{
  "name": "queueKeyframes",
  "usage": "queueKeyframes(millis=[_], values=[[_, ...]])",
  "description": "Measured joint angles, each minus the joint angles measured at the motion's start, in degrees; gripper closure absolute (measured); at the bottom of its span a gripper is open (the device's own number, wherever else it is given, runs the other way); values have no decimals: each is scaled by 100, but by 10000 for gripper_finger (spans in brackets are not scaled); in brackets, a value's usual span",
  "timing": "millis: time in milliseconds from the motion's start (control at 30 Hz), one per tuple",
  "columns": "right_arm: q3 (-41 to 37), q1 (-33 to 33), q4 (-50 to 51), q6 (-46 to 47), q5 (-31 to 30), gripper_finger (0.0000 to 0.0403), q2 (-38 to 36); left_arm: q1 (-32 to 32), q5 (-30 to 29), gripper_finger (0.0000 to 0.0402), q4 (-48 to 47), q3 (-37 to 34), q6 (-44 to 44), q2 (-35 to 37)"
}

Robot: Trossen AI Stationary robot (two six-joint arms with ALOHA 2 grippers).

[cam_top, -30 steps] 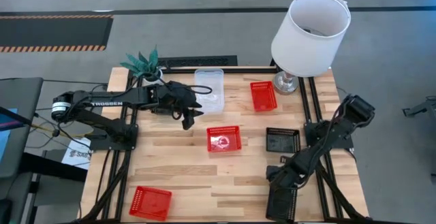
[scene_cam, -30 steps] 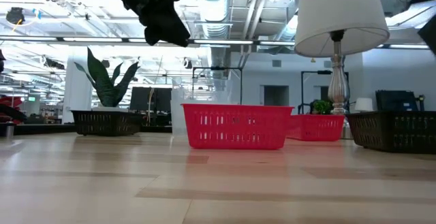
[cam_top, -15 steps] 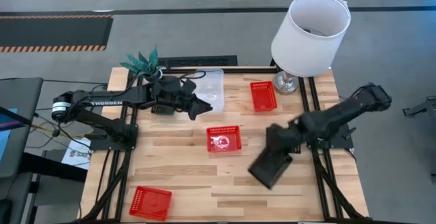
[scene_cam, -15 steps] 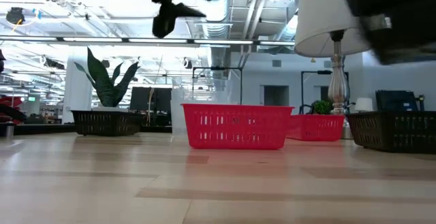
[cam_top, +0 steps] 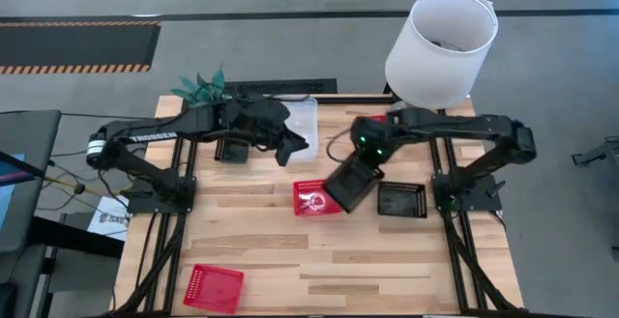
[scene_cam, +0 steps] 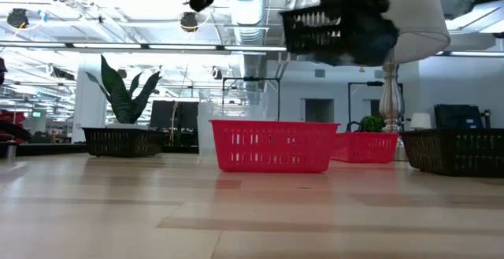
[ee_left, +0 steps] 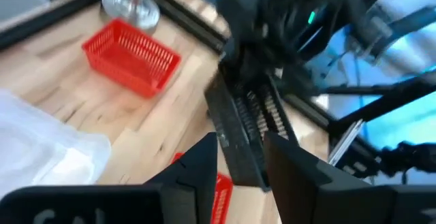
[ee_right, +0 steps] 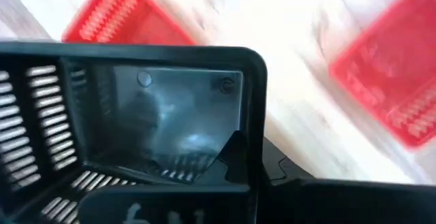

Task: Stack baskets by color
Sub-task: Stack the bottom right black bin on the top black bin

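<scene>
A black mesh basket (cam_top: 350,183) hangs high above the table's middle, with my right gripper (cam_top: 360,166) shut on it; part of it is over a red basket (cam_top: 311,198) that rests flat on the wood. A second black basket (cam_top: 401,200) sits to the right, and a third (cam_top: 232,151) lies under my left arm. My left gripper (cam_top: 293,147) hovers open and empty over the clear basket (cam_top: 304,120) at the far side. Another red basket (ee_left: 129,55) sits by the lamp foot, and one more red basket (cam_top: 213,287) at the near left. My right gripper holds the black basket by the rim of one side wall (ee_right: 204,183), coming steeply from above. One finger (ee_right: 235,152) shows inside the basket; the other is hidden behind the wall. The basket hangs tilted below the fingers (scene_cam: 323,27), lifted clear of the table.
A white lamp (cam_top: 440,47) stands at the far right corner, its shade above my right arm. A small green plant (cam_top: 203,88) stands at the far left corner. Bare wood lies along the near side between the baskets.
My right gripper has swung from the near right corner toward the table's middle and risen, carrying the black basket up clear of the table and over the red basket. My left gripper has risen, rolled and shifted slightly right above the clear basket.
</scene>
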State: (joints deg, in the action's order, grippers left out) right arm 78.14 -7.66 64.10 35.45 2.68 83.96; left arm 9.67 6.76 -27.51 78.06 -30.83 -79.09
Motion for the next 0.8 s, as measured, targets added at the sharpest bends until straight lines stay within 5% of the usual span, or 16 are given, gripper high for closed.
queueKeyframes(millis=[400,800], values=[[332,-682,-697,-253,70,400,632,-229,-397,247,-158,48,290,-819],[324,-769,-1122,-97,418,398,590,-264,-1028,244,-242,45,789,-1294]])
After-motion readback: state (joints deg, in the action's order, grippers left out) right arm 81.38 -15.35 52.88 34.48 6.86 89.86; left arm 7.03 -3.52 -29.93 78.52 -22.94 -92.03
